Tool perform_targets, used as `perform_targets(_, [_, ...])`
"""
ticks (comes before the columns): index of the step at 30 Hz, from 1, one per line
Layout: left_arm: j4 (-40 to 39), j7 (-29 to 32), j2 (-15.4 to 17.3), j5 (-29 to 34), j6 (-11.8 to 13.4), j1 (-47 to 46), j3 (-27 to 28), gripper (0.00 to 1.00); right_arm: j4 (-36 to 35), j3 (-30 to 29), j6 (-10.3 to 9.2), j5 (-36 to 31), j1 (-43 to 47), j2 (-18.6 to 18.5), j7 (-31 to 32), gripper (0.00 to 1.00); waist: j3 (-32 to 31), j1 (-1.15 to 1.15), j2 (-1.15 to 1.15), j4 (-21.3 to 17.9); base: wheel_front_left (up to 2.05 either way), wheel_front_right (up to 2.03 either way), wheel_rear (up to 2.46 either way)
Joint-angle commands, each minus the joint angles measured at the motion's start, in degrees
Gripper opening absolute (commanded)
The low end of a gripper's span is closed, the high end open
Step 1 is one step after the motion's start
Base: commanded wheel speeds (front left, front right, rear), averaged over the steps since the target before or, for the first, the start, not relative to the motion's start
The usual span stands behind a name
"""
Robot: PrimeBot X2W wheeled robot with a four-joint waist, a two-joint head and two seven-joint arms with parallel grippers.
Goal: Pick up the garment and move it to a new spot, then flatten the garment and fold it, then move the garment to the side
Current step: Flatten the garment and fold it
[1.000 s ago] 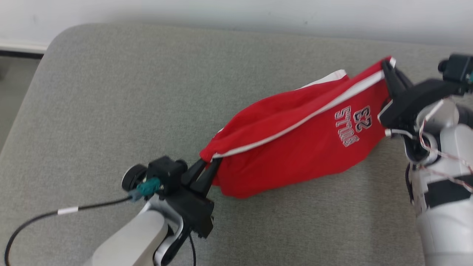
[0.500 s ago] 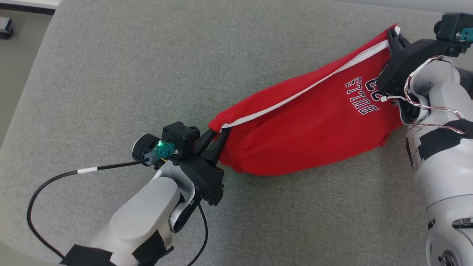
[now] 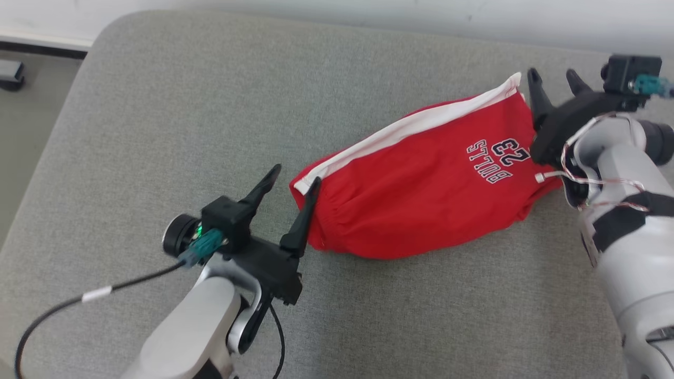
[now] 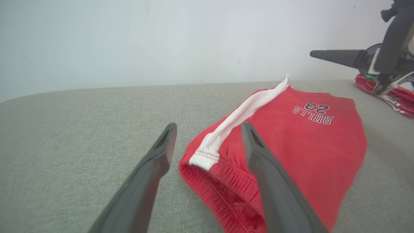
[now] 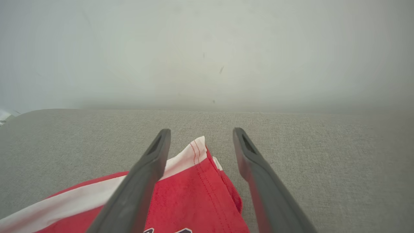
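Note:
The garment is a pair of red shorts with a white side stripe and a "BULLS 23" print. It lies spread on the grey cushion. My left gripper stands open at the elastic waistband end, its fingers straddling the white stripe's corner without gripping it. At the opposite, far end my right gripper is open too, with the hem corner lying loose between and under its fingers. In the left wrist view the garment lies slack, and one finger of my right gripper shows above it.
The cushion's rounded left edge drops to the floor, where a small dark object lies. A pale wall runs along the back. A black cable trails from my left wrist. A bit of red striped cloth lies under the right arm.
Both grippers have opened and let go of the garment, which has dropped from a taut stretch onto the cushion. The head camera has also shifted.

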Motion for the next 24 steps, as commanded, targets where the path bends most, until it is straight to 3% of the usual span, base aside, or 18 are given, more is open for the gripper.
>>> perform_targets(1, [-1.75,-0.16,0.27,0.92,0.84,2.15,1.36,1.00,-0.42,0.94,-0.17,0.60,1.50,-0.87,-0.64,1.00,-1.67,0.00,-0.01,-0.11,0.00,0.00,0.00])
perform_targets(12, [-20.39,-0.17,-0.03,11.79,6.20,18.33,17.23,1.00,0.15,4.89,-0.17,7.49,9.66,-6.34,-2.30,1.00,-3.84,0.00,-0.01,2.12,0.00,0.00,0.00])
perform_targets(19, [-26.41,-0.17,-2.52,17.83,5.54,25.61,24.31,1.00,3.23,4.95,-0.17,8.93,10.96,-6.61,-2.63,1.00,-2.55,0.00,-0.01,3.56,0.00,0.00,0.00])
perform_targets(24, [-26.79,-0.17,-4.79,20.67,3.51,27.69,27.23,1.00,5.83,5.42,-0.17,8.70,11.05,-6.15,-2.09,1.00,-2.02,0.00,-0.01,4.19,0.00,0.00,0.00])
